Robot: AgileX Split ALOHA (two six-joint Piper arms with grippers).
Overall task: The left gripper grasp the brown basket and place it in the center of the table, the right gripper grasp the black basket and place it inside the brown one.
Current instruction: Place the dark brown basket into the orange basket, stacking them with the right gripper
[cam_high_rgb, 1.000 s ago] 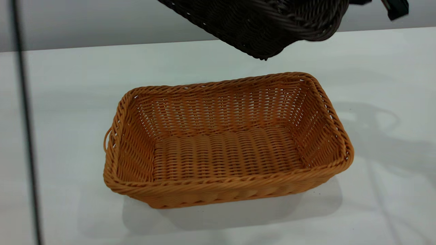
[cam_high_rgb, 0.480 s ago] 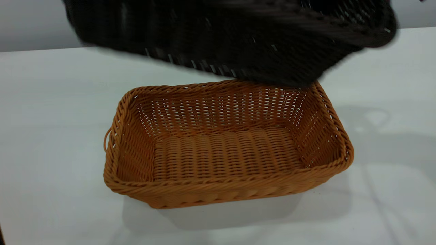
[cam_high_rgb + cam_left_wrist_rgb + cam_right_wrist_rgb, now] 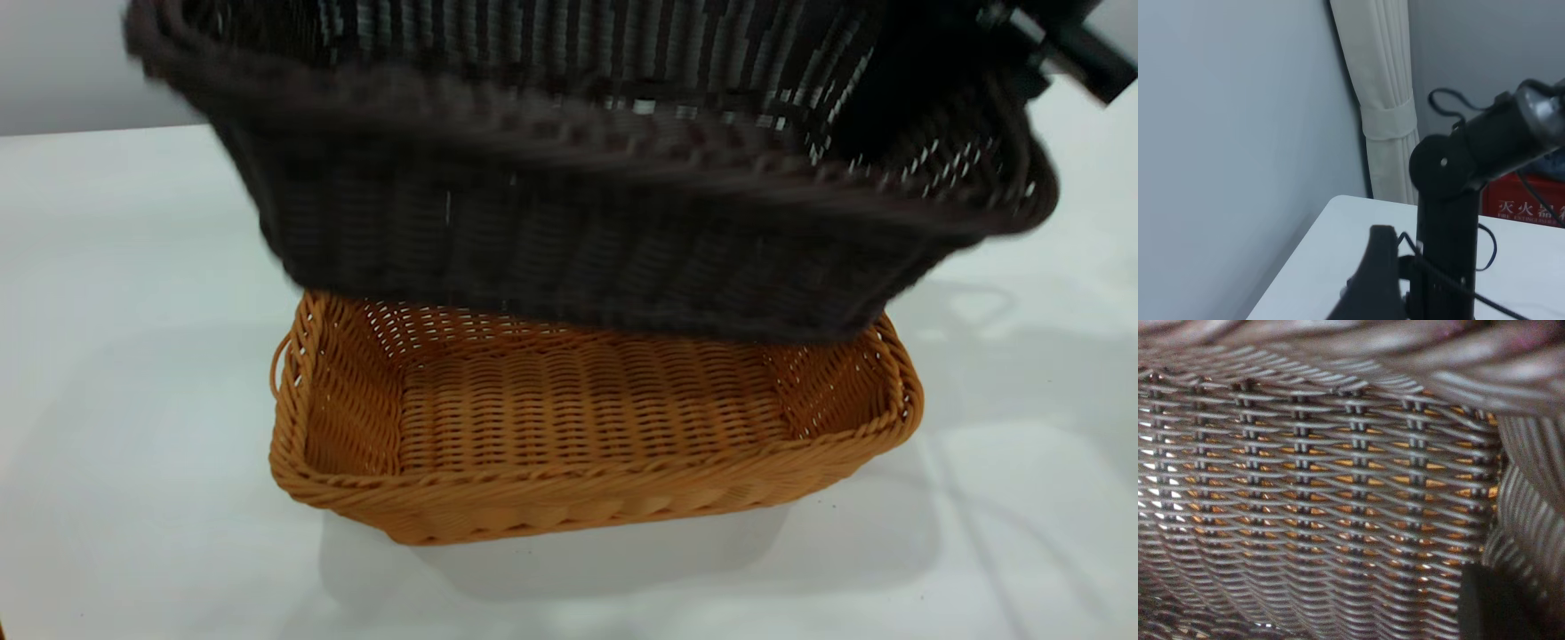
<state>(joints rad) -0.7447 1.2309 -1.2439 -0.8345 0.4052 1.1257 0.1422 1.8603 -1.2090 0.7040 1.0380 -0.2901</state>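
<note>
The brown basket stands upright near the middle of the white table, its loop handle on the left short end. The black basket hangs in the air just above it and covers the brown basket's far half. It is tilted, with its left end higher. My right gripper is shut on the black basket's right end. In the right wrist view the dark weave fills the picture and orange shows through the gaps. My left gripper is out of the exterior view, drawn back and facing a wall.
In the left wrist view stand a black arm, a grey wall, a tied white curtain and a red box beyond the table's edge. Bare tabletop lies on all sides of the brown basket.
The black basket has come down from the top, and now hangs over the brown basket. The brown basket has not moved.
</note>
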